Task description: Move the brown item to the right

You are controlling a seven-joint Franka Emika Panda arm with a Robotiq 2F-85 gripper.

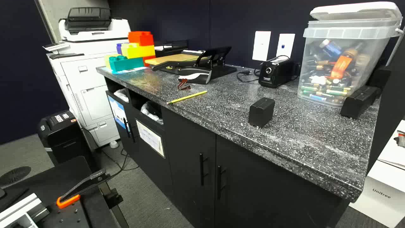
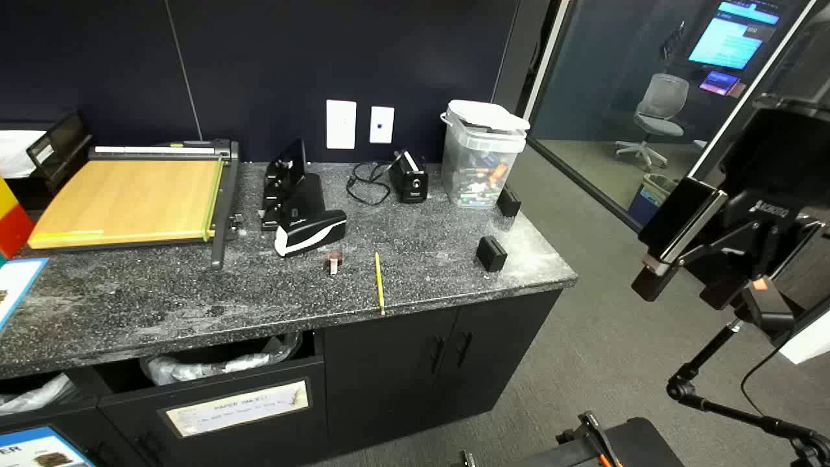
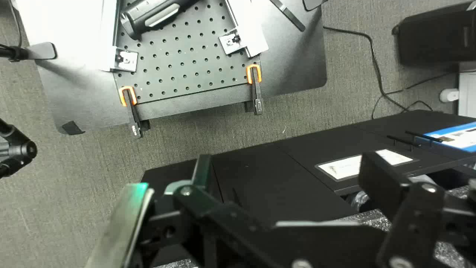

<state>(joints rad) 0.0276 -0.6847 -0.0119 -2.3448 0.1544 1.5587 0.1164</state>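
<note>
The brown item is a small dark reddish-brown staple remover, which lies on the dark speckled counter in both exterior views (image 1: 183, 85) (image 2: 333, 261). It sits between the stapler with a white stripe (image 2: 310, 232) and the yellow pencil (image 2: 379, 283), apart from both. My gripper (image 2: 684, 288) hangs in the air off the counter's end, on the far side from the brown item. It also shows in the wrist view (image 3: 293, 175), its fingers wide apart with nothing between them. The brown item is out of view there.
A black block (image 2: 491, 253) stands on the counter (image 2: 415, 285) near the front. A clear bucket (image 2: 483, 155), a black pencil sharpener (image 2: 408, 178) and another black block (image 2: 509, 201) stand at the back. A paper cutter (image 2: 130, 198) lies beyond the stapler. A clamped work table (image 3: 174, 63) faces the cabinets.
</note>
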